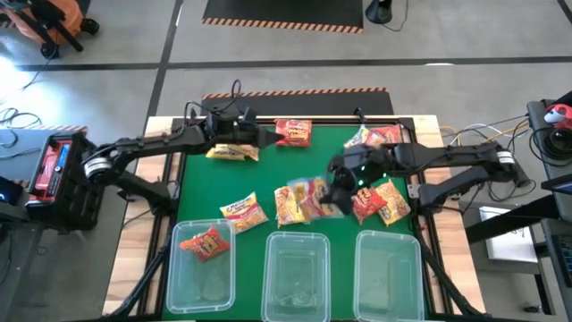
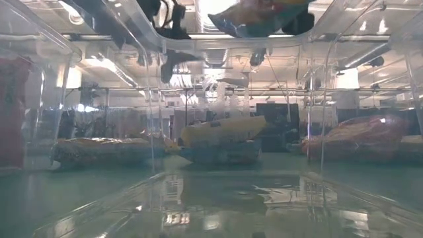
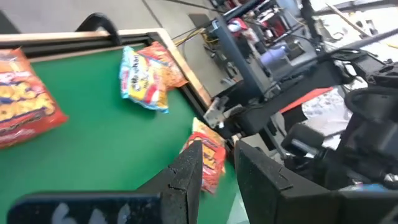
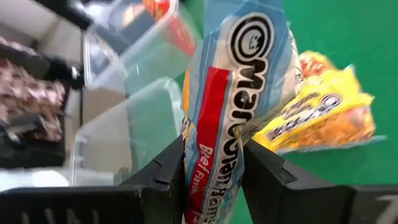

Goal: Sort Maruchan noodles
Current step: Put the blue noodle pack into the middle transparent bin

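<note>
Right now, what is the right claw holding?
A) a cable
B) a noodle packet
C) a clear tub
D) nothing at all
B: the right claw is clamped on a noodle packet with red print, seen between its fingers in the right wrist view, hanging above the green mat near the clear tubs.

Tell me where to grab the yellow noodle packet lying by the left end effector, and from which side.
Judging by the high view, the yellow noodle packet lies flat on the green mat, long axis across the table. Come straight down and pinch across its narrow width near the middle; the crinkly wrapper should bunch there. The left end effector, shut, hovers beside it.
</note>
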`<state>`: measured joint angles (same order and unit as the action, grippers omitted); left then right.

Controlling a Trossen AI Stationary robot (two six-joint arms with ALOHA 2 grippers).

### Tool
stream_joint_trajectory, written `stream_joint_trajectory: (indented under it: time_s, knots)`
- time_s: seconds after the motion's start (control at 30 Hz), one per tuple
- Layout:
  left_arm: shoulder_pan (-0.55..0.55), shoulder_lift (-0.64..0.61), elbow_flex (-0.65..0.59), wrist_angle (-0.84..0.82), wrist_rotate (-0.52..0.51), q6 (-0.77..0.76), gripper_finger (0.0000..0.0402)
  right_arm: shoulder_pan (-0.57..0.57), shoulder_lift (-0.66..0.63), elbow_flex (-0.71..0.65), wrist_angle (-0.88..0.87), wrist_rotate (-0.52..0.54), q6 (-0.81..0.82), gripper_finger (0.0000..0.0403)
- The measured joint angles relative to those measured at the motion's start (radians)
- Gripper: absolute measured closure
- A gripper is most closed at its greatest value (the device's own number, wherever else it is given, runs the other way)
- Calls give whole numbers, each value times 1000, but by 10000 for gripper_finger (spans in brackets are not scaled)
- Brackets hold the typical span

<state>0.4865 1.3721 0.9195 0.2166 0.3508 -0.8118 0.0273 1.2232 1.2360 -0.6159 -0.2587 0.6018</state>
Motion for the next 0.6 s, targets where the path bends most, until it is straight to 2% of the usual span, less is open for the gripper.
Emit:
stream_joint_trajectory:
  time_s: [0.27, 0.43, 0.6]
  knots:
    - [-39, -77, 0, -8, 16, 60, 325, 155, 176, 161, -86, 50, 16, 292]
    - [-67, -106, 0, -50, 17, 70, 325, 196, 276, 268, -232, 51, -22, 292]
    - [-87, -119, 0, -114, 19, 71, 325, 218, 360, 353, -270, 50, -115, 291]
